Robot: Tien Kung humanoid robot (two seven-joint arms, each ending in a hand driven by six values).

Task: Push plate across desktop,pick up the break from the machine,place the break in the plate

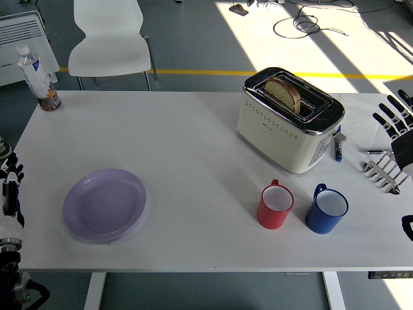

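1. The smooth, round lilac plastic plate (104, 205) lies flat near the white table's (193, 142) front-left edge, with nothing on it.
2. The cream, chrome-topped toaster (290, 119) stands right of centre. One crusty slice of brown bread (284, 92) sits upright in a slot.
3. A red enamel mug (275, 206) and a blue enamel mug (326, 210) stand side by side in front of the toaster.
4. The left hand (11, 194) rests at the left edge; its fingers are open.
5. The right hand (395, 119), at the right edge, has black fingers spread, holding nothing.
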